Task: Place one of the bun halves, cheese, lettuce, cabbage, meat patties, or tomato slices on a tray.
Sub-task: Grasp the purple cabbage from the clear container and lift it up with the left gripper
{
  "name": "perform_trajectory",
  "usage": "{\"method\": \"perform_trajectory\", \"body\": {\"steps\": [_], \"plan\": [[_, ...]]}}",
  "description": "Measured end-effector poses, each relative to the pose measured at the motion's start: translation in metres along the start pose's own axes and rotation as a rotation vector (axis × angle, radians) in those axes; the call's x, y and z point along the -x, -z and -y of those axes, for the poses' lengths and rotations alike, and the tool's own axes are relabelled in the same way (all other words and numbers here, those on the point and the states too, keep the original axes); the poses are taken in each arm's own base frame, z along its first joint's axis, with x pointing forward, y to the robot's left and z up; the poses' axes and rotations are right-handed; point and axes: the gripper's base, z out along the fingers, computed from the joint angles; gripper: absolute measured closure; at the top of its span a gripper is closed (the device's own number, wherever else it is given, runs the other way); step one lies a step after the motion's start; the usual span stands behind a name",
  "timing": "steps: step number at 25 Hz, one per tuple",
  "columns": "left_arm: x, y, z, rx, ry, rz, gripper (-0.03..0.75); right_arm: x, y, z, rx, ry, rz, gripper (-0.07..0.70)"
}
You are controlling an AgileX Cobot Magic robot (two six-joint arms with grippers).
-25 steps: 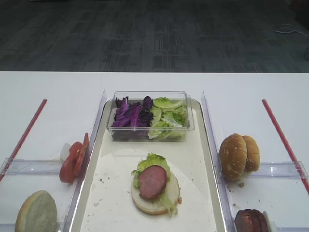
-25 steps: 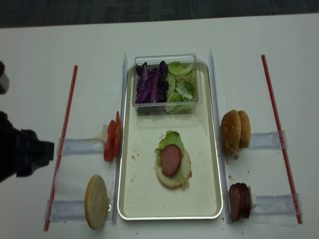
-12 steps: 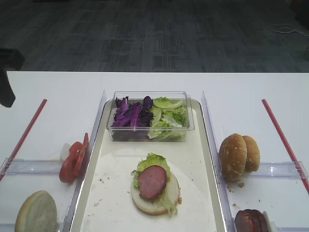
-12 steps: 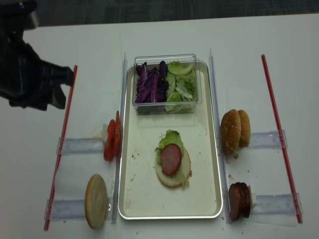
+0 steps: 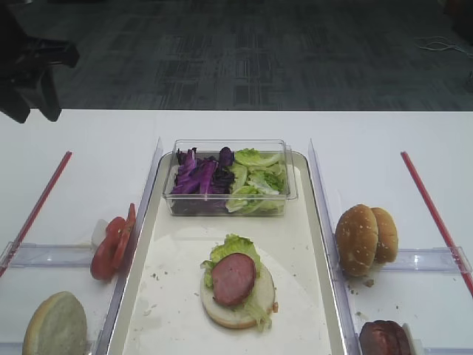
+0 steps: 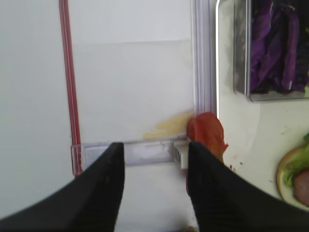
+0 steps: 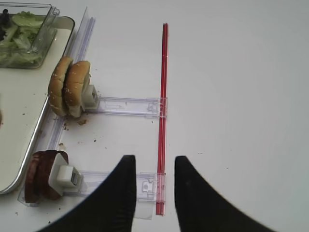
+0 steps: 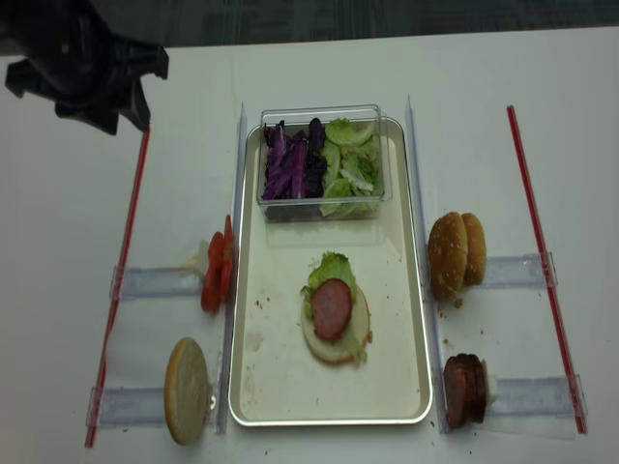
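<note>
My left gripper (image 6: 154, 186), two matte black tapered fingers (image 6: 104, 193), hangs with jaws apart and empty above the white table beyond a clear plastic rail (image 6: 128, 152) and the tomato slices (image 6: 206, 135), thin glossy red discs standing on edge just outside the tray (image 8: 253, 387). My right gripper (image 7: 154, 193) shows curved black fingers with a gap between them, grasping nothing, above a thin red strip (image 7: 163, 96) on the white table (image 7: 241, 96).

The tray is a long cream rectangle with a raised silvery rim. On it lies a pale, flat bun bottom (image 8: 338, 340) bearing ruffled green lettuce (image 8: 331, 268) and a round reddish-brown patty (image 8: 331, 309). At its far end a clear plastic box (image 8: 322, 162) holds the cabbage (image 8: 288, 162), purple curved strips, beside more green leaves. Two sesame-seeded bun tops (image 8: 456, 256) stand on edge to the tray's right, stacked patties (image 8: 462, 390) nearer; a pale bun half (image 8: 186, 390) stands to its left.
</note>
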Motion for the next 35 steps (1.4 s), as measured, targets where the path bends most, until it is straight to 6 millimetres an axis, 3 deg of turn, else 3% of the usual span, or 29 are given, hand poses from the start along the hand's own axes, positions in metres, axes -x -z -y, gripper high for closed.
{"method": "perform_trajectory", "body": {"steps": [5, 12, 20, 23, 30, 35], "plan": [[0.025, -0.019, 0.001, 0.003, -0.002, -0.010, 0.418, 0.000, 0.000, 0.000, 0.000, 0.000, 0.000, 0.409], [0.043, -0.053, 0.000, 0.010, 0.002, -0.064, 0.418, 0.000, 0.000, 0.000, 0.000, 0.000, 0.000, 0.409], [0.048, -0.059, 0.001, 0.013, -0.001, -0.068, 0.416, 0.000, 0.000, 0.000, 0.000, 0.000, 0.000, 0.449], [0.047, -0.060, 0.013, 0.016, -0.036, -0.070, 0.416, 0.000, 0.000, 0.000, 0.000, 0.000, 0.000, 0.484], [0.041, -0.064, 0.067, -0.025, -0.130, -0.041, 0.416, 0.000, 0.000, 0.000, 0.000, 0.000, 0.000, 0.556], [0.043, -0.079, 0.106, -0.050, -0.181, -0.044, 0.416, 0.000, 0.000, 0.000, 0.000, 0.000, 0.000, 0.589]]}}
